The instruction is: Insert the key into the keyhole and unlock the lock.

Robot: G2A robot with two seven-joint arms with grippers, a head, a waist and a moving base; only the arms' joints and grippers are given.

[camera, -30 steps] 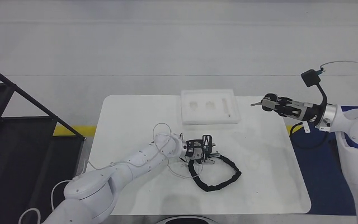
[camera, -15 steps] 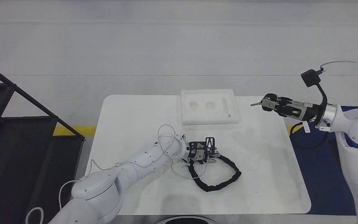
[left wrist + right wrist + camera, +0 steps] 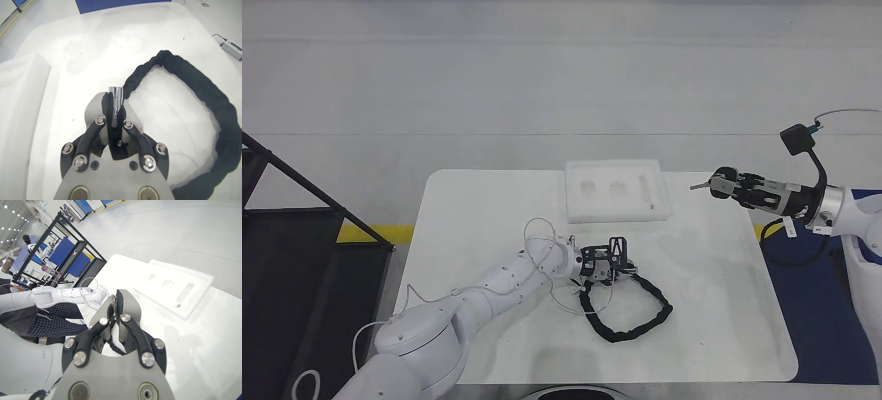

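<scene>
L wrist: L grip [image 3: 114,103] pinches lock [image 3: 115,92] | top: R grip [image 3: 723,184] holds key [image 3: 700,185]

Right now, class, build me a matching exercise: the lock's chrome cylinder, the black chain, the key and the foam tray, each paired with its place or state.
Things:
1. chrome cylinder
2. black chain
3. key
4. foam tray

States:
A. white, at the far edge of the table
B. pinched in the right gripper
C. clamped in the left gripper
D. lying in a loop on the table

Pairs: 1-C, 2-D, 3-B, 4-A.
</scene>
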